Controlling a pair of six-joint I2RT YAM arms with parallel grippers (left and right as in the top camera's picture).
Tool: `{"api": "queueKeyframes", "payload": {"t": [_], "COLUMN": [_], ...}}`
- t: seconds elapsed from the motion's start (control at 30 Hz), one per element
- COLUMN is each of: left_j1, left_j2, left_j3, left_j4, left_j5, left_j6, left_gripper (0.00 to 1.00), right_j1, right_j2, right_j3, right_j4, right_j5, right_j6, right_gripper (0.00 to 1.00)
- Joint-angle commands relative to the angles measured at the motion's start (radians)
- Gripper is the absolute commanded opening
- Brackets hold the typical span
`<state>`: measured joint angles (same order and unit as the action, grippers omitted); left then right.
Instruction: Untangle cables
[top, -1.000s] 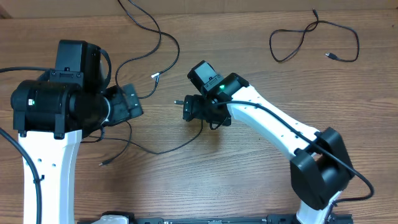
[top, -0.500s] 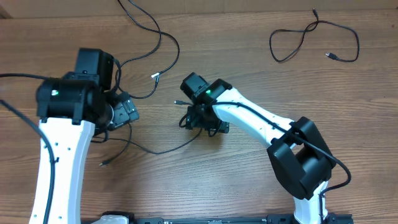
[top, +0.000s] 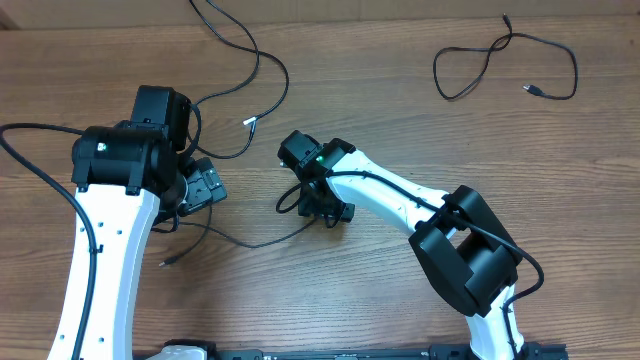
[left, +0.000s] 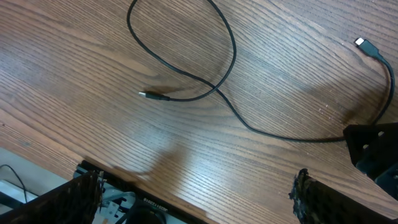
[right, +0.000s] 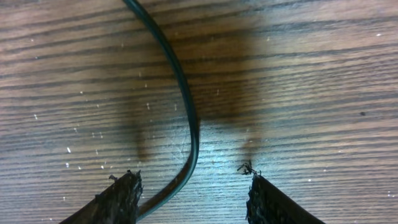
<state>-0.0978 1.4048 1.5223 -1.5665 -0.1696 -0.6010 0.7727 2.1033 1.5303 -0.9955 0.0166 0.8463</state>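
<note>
Wooden table (top: 350, 310) under us carries at least three black cables (top: 505, 60). Our right gripper (right: 193, 190) straddles one, jaws apart; our left gripper (left: 196, 190) gapes wide, another lying ahead of it.

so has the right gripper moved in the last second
Yes. The right arm's black gripper shifted down the overhead image, farther from the small white cable plug.

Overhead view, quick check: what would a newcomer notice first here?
The right gripper sits low at the centre of the table, its jaws apart astride a thin black cable. A separate looped cable lies alone at the far right, and the left gripper hangs open over loops of cord.
</note>
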Motion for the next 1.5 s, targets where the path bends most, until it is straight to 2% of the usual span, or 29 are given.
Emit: {"api": "queueKeyframes", "payload": {"t": [0.0, 0.57, 0.7, 0.8, 0.9, 0.93, 1.03, 1.23, 1.47], "left_j1": [-0.001, -0.001, -0.001, -0.001, -0.001, -0.001, -0.001, -0.001, -0.001], "left_j2": [0.001, 0.001, 0.001, 0.001, 0.001, 0.001, 0.001, 0.001, 0.001], "left_j3": [-0.011, -0.011, -0.011, -0.011, -0.011, -0.011, -0.011, -0.011, -0.011], "left_j4": [0.002, 0.002, 0.002, 0.002, 0.002, 0.002, 0.002, 0.002, 0.002], "left_j5": [-0.021, -0.021, -0.021, -0.021, -0.021, -0.021, -0.021, -0.021, -0.021], "left_j6": [-0.016, -0.016, -0.016, -0.016, -0.016, -0.016, -0.016, -0.016, -0.016], "left_gripper": [1.00, 1.00, 1.00, 1.00, 1.00, 0.99, 1.00, 1.00, 1.00], "right_j1": [-0.002, -0.001, -0.001, -0.001, -0.002, -0.002, -0.010, -0.081, -0.261], "right_j2": [0.002, 0.002, 0.002, 0.002, 0.002, 0.002, 0.002, -0.004, -0.053], "right_j3": [-0.006, -0.063, -0.077, -0.108, -0.135, -0.137, -0.136, -0.117, -0.048], "right_j4": [0.005, 0.052, 0.058, 0.082, 0.105, 0.104, 0.105, 0.043, -0.126], "right_j5": [0.043, 0.058, 0.061, 0.061, 0.061, 0.061, 0.061, 0.065, 0.148], "right_j6": [0.018, 0.022, 0.021, 0.022, 0.022, 0.022, 0.022, 0.022, 0.021], "right_gripper": [0.56, 0.53, 0.49, 0.41, 0.28, 0.19, 0.05, 0.04, 0.04]}}
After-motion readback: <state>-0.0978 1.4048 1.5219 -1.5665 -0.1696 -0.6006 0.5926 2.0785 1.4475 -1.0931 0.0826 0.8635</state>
